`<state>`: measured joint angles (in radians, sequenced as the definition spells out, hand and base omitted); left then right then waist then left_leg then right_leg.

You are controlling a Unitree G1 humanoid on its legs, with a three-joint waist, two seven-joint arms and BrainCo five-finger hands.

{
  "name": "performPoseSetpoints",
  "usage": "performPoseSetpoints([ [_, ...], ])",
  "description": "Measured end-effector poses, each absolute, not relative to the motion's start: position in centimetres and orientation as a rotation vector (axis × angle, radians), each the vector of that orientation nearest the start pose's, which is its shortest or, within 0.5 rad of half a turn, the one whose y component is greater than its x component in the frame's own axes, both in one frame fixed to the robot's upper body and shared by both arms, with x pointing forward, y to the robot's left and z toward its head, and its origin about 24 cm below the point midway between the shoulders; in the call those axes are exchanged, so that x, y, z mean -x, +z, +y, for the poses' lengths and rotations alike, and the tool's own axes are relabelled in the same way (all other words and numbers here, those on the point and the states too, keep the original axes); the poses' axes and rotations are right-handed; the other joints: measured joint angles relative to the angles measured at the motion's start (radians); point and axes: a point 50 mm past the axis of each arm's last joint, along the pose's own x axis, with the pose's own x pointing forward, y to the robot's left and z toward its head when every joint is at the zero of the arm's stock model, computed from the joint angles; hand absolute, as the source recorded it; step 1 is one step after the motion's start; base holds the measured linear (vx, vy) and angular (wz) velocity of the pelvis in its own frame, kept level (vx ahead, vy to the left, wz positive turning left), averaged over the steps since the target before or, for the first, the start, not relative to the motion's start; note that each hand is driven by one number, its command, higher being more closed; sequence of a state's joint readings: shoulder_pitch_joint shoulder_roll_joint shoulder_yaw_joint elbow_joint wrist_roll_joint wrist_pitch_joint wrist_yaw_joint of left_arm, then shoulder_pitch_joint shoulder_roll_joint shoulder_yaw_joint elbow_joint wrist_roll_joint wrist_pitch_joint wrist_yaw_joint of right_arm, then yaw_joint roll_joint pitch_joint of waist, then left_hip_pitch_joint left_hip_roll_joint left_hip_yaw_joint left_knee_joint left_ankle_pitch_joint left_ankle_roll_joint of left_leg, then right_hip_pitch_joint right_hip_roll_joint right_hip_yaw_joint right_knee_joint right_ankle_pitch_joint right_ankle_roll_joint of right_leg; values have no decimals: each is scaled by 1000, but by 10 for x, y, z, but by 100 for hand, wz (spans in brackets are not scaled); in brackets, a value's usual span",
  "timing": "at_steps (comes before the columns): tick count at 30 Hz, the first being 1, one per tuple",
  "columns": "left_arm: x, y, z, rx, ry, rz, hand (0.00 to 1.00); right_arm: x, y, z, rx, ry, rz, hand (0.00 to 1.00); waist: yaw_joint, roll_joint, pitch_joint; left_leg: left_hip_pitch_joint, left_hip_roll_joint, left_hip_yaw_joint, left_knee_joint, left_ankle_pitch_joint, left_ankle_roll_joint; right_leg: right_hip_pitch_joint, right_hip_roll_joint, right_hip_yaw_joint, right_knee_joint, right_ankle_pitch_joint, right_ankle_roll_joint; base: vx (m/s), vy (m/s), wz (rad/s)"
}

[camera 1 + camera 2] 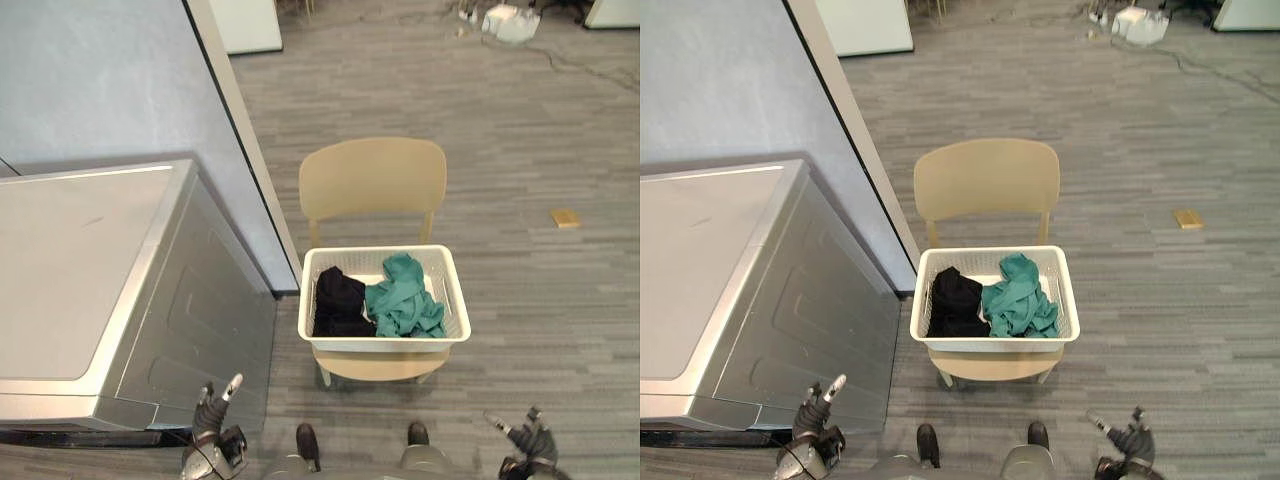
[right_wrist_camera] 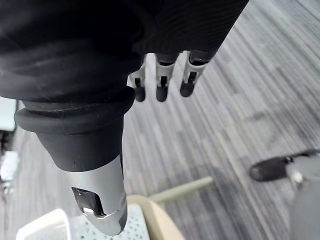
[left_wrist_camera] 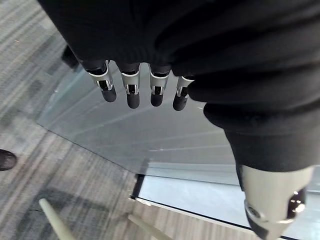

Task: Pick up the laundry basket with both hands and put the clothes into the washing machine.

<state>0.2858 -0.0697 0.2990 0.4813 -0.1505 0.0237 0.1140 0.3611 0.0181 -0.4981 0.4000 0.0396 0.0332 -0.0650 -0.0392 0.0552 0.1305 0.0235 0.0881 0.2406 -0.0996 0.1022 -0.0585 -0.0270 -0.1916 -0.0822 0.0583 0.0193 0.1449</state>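
Holding the silver, dark-tipped fingers point(image 3: 132, 95) of the left hand point(image 1: 213, 440) straight and relaxed, grasping nothing, low at seven o'clock in the eye views, just beside the near front corner of the big silver-grey metal washing machine point(image 1: 80, 270). Stretching the fingers point(image 2: 161, 90) of the right hand point(image 1: 528, 440) out just as loosely at five o'clock, over grey striped carpet floor point(image 1: 560, 320), likewise grasping nothing.

Looking down on the white perforated plastic laundry basket point(image 1: 385, 342) near the centre, well apart from both hands, sitting on the seat of a beige moulded chair point(image 1: 372, 178) with its backrest rising at twelve o'clock of the basket. Seeing two garments lying inside and touching: a crumpled black one point(image 1: 338, 303) toward nine o'clock, a bunched teal one point(image 1: 405, 297) toward three.

Facing the washing machine at nine o'clock, flat top upward, with a blue-grey wall panel point(image 1: 100, 80) behind it and the panel's pale edge coming down between machine and chair. Noting a small tan block point(image 1: 565, 217) lying on the carpet at three o'clock and a white heap point(image 1: 510, 22) far off at one o'clock.
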Motion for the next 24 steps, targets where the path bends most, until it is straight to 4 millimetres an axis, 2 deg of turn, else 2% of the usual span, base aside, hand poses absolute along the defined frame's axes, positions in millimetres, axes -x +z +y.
performPoseSetpoints([
  [1,-103,-121,208,227,546,805,0,-71,-105,-263,-95,-683,782,0,0,5,-9,3,1,7,-1,-2,-1,7,-1,-2,4,-4,-1,-65,3,-8],
  [3,-71,-144,207,258,621,976,0,-57,-125,-248,-161,-674,898,0,2,-8,-48,9,-1,13,-1,-4,0,6,-2,-3,11,-12,-5,-49,17,-3],
  [6,-44,-160,202,236,667,1154,0,-43,-147,-237,-228,-680,1035,0,10,-13,-59,17,-2,23,-1,-4,0,8,-2,-4,9,-12,-6,-24,14,-2],
  [8,-37,-164,203,259,699,1192,0,-34,-154,-238,-281,-737,1097,0,19,-13,-61,18,-3,23,-2,-4,0,12,-2,-4,4,-12,-7,-26,13,3],
  [9,-35,-166,201,268,707,1210,0,-24,-157,-244,-322,-804,1142,0,27,-11,-62,21,-3,21,-2,-4,0,25,-2,-7,-13,-10,-9,-9,11,8],
  [11,-33,-166,202,266,722,1218,0,-18,-157,-252,-327,-856,1154,0,27,-10,-64,26,-4,17,-2,-4,0,41,-1,-10,-27,-10,-9,-6,12,6],
  [14,-32,-166,202,262,728,1226,0,-21,-157,-255,-332,-866,1155,0,26,-15,-73,26,-3,10,-2,-4,0,44,-1,-14,-28,-10,-10,3,1,5],
  [19,-34,-168,198,268,716,1230,0,-31,-163,-236,-319,-738,1189,0,29,-14,-72,24,-1,-19,-1,-4,-1,59,0,-46,-16,-10,-9,21,-13,17],
  [20,-36,-167,199,273,721,1221,0,-39,-164,-229,-280,-654,1194,0,37,-14,-69,10,7,-35,7,11,-18,34,-3,-54,43,-33,-17,35,-48,34],
  [22,-43,-166,203,265,722,1195,0,-48,-163,-225,-218,-567,1192,0,37,-25,-65,-54,3,-83,64,20,-12,-29,-22,-90,161,-87,-22,13,-83,82],
  [24,-66,-162,207,254,701,1127,0,-66,-161,-222,-183,-507,1157,0,46,-40,-31,-178,-12,-192,162,34,-24,-122,-51,-176,339,-182,-44,-84,-133,144],
])
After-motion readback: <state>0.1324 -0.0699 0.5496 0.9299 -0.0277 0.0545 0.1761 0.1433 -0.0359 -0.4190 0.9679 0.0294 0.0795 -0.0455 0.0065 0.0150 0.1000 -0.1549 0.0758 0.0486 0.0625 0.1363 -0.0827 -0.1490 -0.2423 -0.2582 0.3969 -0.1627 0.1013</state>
